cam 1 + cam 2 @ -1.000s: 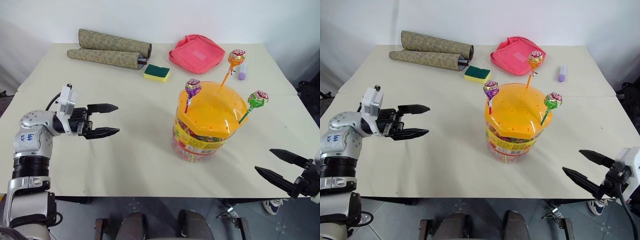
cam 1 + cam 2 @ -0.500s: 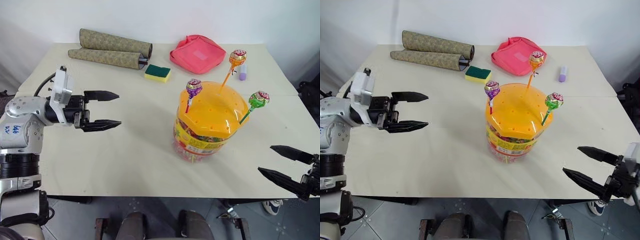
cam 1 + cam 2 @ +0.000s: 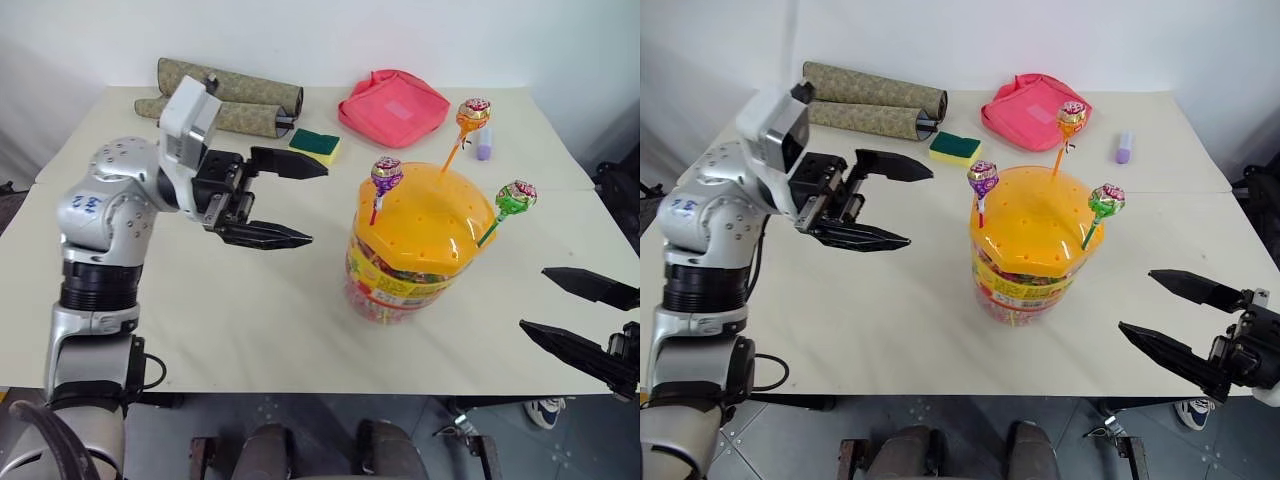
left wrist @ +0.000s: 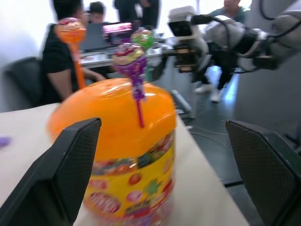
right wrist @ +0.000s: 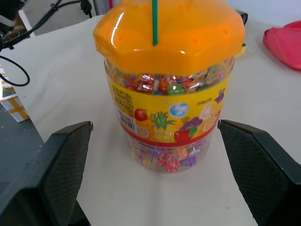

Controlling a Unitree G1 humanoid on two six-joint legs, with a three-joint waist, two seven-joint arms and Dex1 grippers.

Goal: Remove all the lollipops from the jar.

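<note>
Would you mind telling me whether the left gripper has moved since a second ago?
Yes. The left gripper, open, has risen and swung toward the jar, now level with the green sponge.

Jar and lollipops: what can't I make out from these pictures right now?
- Green lollipop: right wrist view cuts its head off at the edge.
- Jar: how deep the sticks sit is hidden under its opaque orange lid.
- Purple lollipop: blurred in left wrist view, wrapper print unreadable.
</note>
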